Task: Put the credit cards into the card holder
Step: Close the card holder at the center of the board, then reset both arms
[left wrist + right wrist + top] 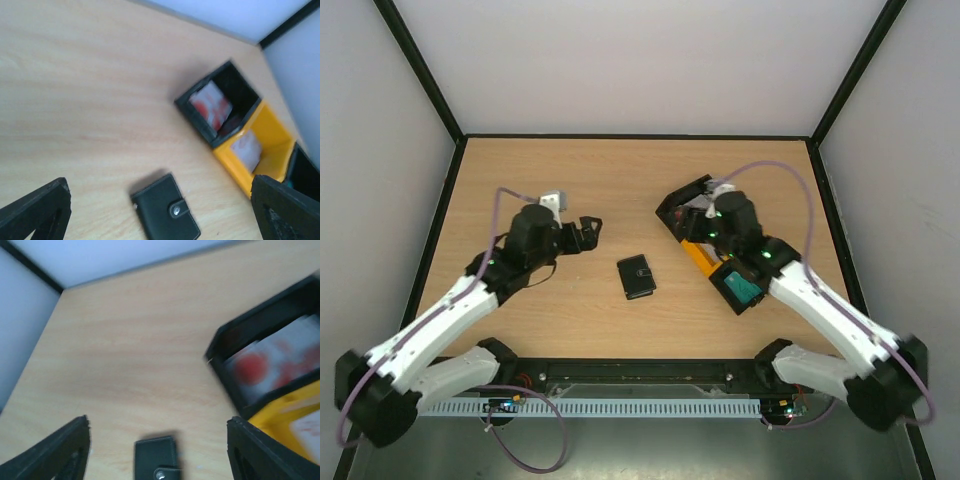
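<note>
Here, the card holder (637,277) lay closed on the desk (520,170), roughly midway between the two arms. Its clasp tab was fastened across the front, with the snap facing up. No card was in contact with it.

The credit cards were in a joined row of three bins on the right side of the desk, well apart from the card holder:
- Red-and-white cards (212,105) were in the black bin (195,122) at the far end.
- A pale card (246,147) was in the yellow bin (232,167) next to it.
- A teal card (741,287) was in the near black bin (723,296).

The left gripper (588,234) was positioned above bare desk to the left of the card holder. Its jaws were spread wide and held nothing.

The right gripper (159,421) was positioned at the far black bin. Its jaws were likewise spread wide and held nothing. In both wrist views the card holder appeared low in the frame, between the two fingers but clear of them.
</note>
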Controlling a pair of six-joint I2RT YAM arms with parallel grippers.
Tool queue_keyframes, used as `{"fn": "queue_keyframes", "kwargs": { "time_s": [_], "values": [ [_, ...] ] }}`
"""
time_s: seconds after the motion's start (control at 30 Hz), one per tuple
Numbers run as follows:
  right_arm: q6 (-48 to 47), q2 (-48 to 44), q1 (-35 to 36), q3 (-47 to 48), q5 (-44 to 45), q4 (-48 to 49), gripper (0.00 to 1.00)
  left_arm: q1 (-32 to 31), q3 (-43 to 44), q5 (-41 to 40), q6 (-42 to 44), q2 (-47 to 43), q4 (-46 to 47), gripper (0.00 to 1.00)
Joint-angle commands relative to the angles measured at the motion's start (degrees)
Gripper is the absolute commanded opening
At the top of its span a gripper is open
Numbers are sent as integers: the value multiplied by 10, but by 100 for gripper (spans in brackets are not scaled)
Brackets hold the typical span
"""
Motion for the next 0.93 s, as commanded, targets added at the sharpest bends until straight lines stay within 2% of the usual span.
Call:
{"fn": "queue_keyframes", "kwargs": {
  "time_s": [0.0,0.13,0.5,0.9],
  "values": [
    [-17,-144,0,-4,214,-109,78,6,40,-106,71,-95,-92,100],
    [-16,-237,-1,21,300,-162,100,6,64,-160,82,-166,-125,100],
    [30,-417,-1,104,468,-301,98,5,143,-287,119,-307,-212,100],
    [56,-449,0,118,485,-340,98,5,175,-320,134,-344,-237,100]
  ]
}}
